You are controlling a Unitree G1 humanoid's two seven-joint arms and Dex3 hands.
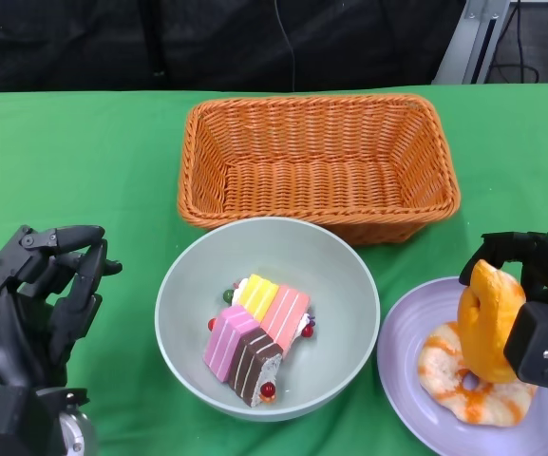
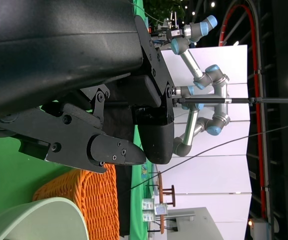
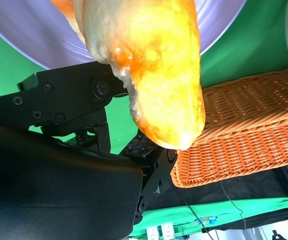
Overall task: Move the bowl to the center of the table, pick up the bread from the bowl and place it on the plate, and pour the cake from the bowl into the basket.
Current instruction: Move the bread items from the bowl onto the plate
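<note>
the bread [image 1: 488, 321], a glazed orange-yellow piece, is held upright by the right hand [image 1: 538, 318] just above the lilac plate [image 1: 402, 366], its lower end at or near a second, flatter piece [image 1: 468, 389] already lying there. the step in hand is judged to be the placing of the bread; the next move calls for the fingers [image 3: 66, 100] to be loosened so that it settles on the plate. the pale green bowl [image 1: 183, 285] is seen at the table's middle, touching the orange basket [image 1: 321, 157], with the striped cake [image 1: 255, 332] inside. the pouring is not yet done. the left hand [image 1: 41, 299] is kept beside the bowl, empty, its fingers loosely curled but apart.
</note>
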